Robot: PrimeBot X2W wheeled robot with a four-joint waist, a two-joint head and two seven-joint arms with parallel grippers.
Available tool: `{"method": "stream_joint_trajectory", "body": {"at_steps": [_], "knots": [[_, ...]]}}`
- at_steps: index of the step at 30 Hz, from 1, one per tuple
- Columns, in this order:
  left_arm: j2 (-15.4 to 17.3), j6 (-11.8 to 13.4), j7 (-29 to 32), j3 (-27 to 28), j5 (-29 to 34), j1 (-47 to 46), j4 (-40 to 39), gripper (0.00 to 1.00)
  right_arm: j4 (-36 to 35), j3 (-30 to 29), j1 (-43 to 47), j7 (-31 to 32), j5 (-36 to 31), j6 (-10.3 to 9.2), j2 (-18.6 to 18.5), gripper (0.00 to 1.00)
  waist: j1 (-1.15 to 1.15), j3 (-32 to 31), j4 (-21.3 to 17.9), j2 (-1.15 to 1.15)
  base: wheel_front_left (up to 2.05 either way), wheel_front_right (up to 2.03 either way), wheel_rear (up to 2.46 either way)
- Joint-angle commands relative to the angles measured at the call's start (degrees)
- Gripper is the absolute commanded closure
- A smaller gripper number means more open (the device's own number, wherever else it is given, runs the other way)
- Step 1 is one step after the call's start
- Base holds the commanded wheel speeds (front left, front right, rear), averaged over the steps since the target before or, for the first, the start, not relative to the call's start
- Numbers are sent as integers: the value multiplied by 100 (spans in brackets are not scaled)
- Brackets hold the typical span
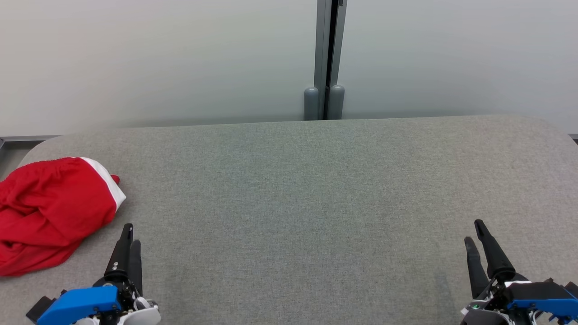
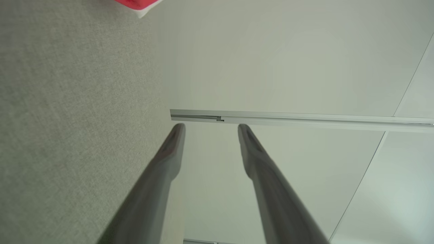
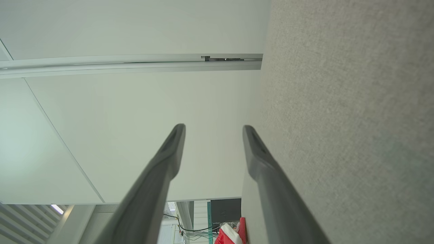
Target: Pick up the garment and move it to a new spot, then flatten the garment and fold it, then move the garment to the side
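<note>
Lying crumpled at the left edge of the frame, the soft red garment (image 1: 49, 212) with a white band is partly cut off there, on the grey woven-textured table (image 1: 289, 189). At the lower corners, the left gripper (image 1: 132, 234) and right gripper (image 1: 473, 231) keep their tapered dark fingers parted, holding nothing.
</note>
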Motion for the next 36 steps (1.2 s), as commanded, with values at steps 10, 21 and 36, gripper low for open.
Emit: {"method": "stream_joint_trajectory", "body": {"at_steps": [10, 21, 36], "knots": [[16, -7, -303, -14, 530, -19, -127, 0, -22, 116, 1, -301, -362, 2, -12, 0, 0, 21, 13, 0, 0, 0, 0], [24, -14, -586, -46, 1748, -29, -205, 0, -137, 243, 20, -585, -1357, 4, -23, 0, 0, 51, 21, 0, 0, 0, 0], [34, 178, -940, -284, 3647, 74, -221, 0, -26, 521, 62, -939, -2869, 7, -37, 0, 0, 61, 41, 0, 0, 0, 0]]}}
